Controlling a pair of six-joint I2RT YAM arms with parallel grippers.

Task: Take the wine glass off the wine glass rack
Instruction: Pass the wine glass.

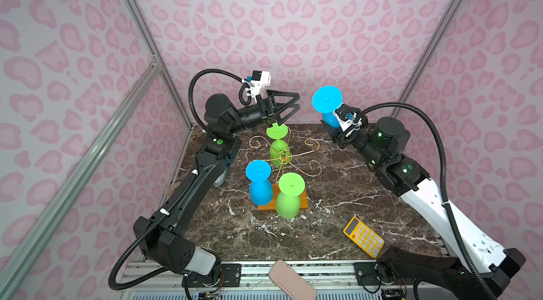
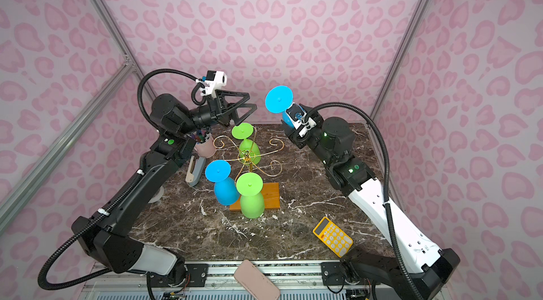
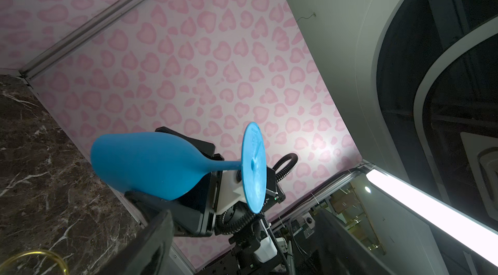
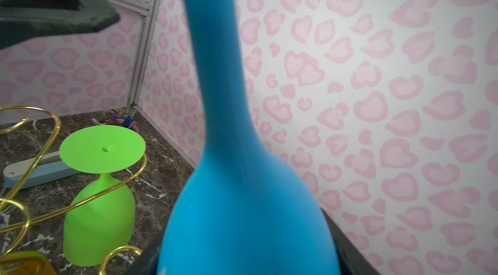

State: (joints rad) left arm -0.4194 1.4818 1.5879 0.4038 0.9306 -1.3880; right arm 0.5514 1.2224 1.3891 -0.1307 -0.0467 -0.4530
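The blue wine glass [image 1: 326, 103] [image 2: 278, 99] hangs in the air at the back right, off the rack, foot tilted up. My right gripper [image 1: 330, 123] [image 4: 246, 260] is shut on its bowl [image 4: 242, 206]. The wine glass rack [image 1: 282, 156] [image 2: 248, 154], gold wire on an orange-brown base [image 1: 302, 198], carries a green glass [image 1: 278, 148] at the back, a blue glass [image 1: 260, 186] at the front left and a green glass [image 1: 289, 198] at the front, all upside down. Above the back green glass, my left gripper [image 1: 296, 103] [image 3: 242, 246] stands open and holds nothing.
A yellow calculator [image 1: 363, 236] lies at the front right of the marble table. At the table's front edge rests a pink case [image 1: 291, 279]. A pink pen cup [image 2: 204, 144] and a grey stapler-like tool [image 2: 195, 170] stand left of the rack, under my left arm.
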